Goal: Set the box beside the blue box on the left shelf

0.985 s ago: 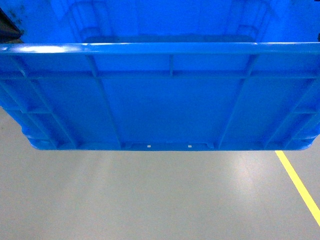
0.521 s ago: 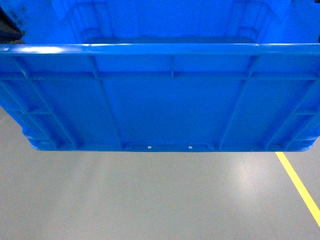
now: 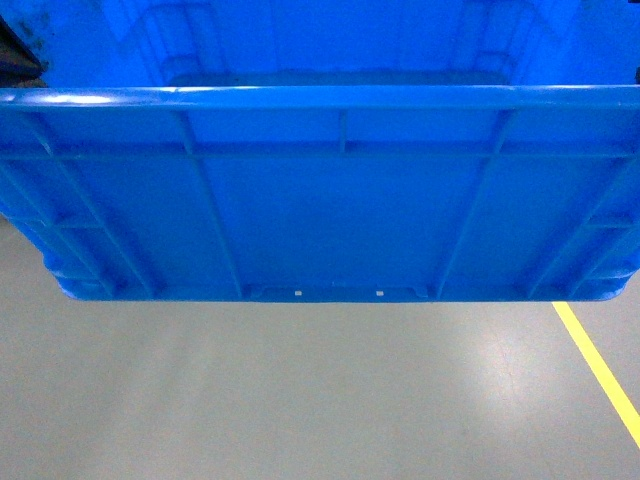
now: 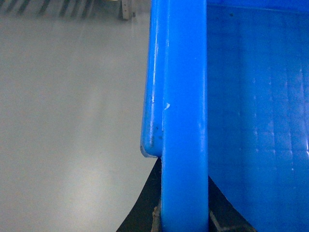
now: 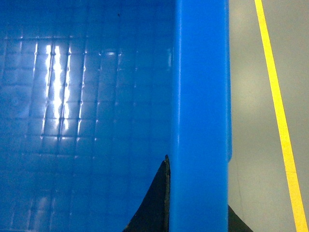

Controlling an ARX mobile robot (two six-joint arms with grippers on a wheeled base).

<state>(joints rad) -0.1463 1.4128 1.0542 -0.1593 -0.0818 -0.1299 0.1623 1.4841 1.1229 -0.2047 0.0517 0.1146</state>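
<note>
The box (image 3: 320,210) is a large bright-blue ribbed crate held up off the floor; it fills the upper half of the head view. My left gripper (image 4: 183,173) is shut on the box's left rim (image 4: 183,96), with a black finger (image 4: 149,203) on each side of it. My right gripper (image 5: 198,183) is shut on the right rim (image 5: 200,96), one black finger (image 5: 157,198) inside the box and the other outside. The box's gridded floor (image 5: 72,121) is bare. The left shelf and the other blue box are out of view.
Smooth grey floor (image 3: 300,400) lies under and ahead of the box. A yellow floor line (image 3: 600,370) runs along the right side, seen too as the yellow line (image 5: 277,111) in the right wrist view. A pale post foot (image 4: 126,9) and dark stripes (image 4: 48,6) show far off to the left.
</note>
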